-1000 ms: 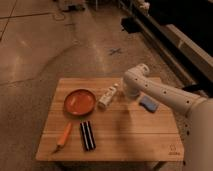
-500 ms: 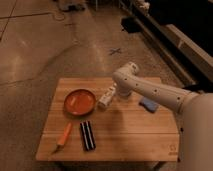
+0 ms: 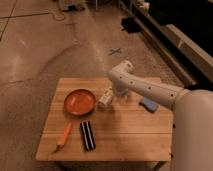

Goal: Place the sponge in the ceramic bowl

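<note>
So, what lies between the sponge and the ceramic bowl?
In the camera view, a small white bottle lies beside the ceramic bowl; the gripper is next to it, on the side of the sponge.

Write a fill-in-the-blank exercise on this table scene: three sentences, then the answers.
1. The sponge lies on the wooden ____, outside the ceramic bowl.
2. The end effector hangs between the white bottle and the ____.
3. The ceramic bowl is ____; nothing lies in it.

Missing words: table; sponge; empty.
</note>
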